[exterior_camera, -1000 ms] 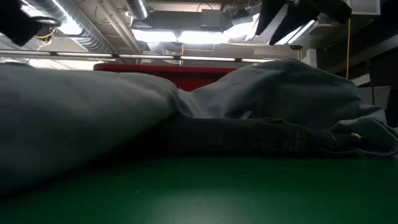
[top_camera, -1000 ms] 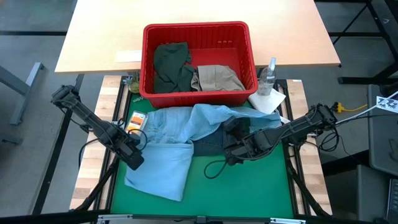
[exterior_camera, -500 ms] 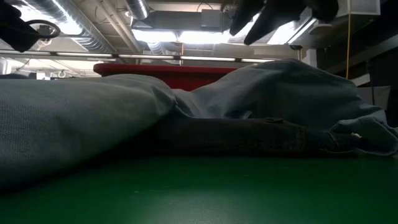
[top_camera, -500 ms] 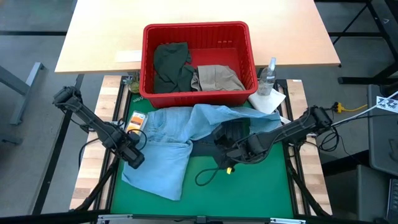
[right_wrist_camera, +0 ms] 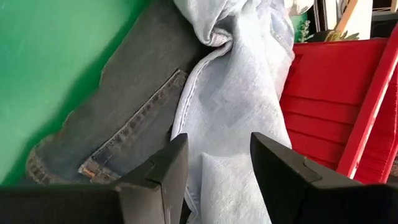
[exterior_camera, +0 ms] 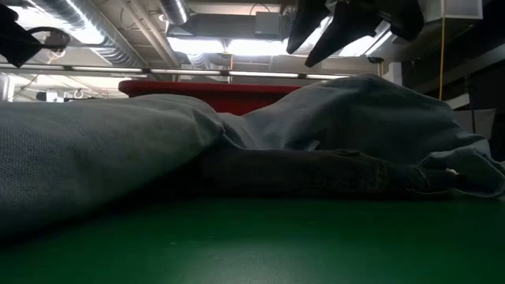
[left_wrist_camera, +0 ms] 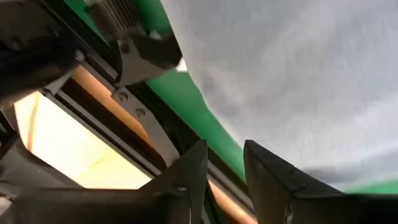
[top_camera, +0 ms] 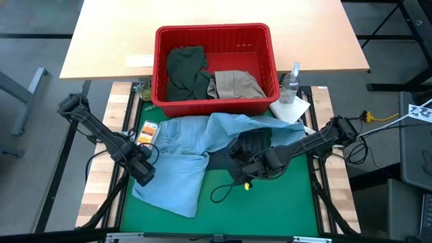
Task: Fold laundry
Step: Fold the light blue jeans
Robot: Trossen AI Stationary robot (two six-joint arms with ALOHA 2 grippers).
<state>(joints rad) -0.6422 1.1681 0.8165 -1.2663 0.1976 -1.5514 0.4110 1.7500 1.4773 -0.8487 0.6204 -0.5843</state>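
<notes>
A: Where does the laundry sit?

B: In the high view, the light blue denim [top_camera: 185, 152] spreads across the centre of the green mat [top_camera: 270, 202], with the dark navy jeans [top_camera: 251, 145] partly under it at centre right. The dark olive green piece [top_camera: 183, 71] and the beige khaki piece [top_camera: 234, 84] lie in the red basket [top_camera: 212, 34] at upper centre.

A: And the 2 grippers?

B: The left gripper [top_camera: 144, 174] is at the denim's lower left edge; its fingers [left_wrist_camera: 186, 180] stand slightly apart with nothing between them. The right gripper [top_camera: 237, 165] hangs over the navy jeans, fingers [right_wrist_camera: 168, 171] parted and holding nothing.

A: Anything else?

B: A clear bottle [top_camera: 291, 82] and a white cloth [top_camera: 290, 109] right of the basket.
</notes>
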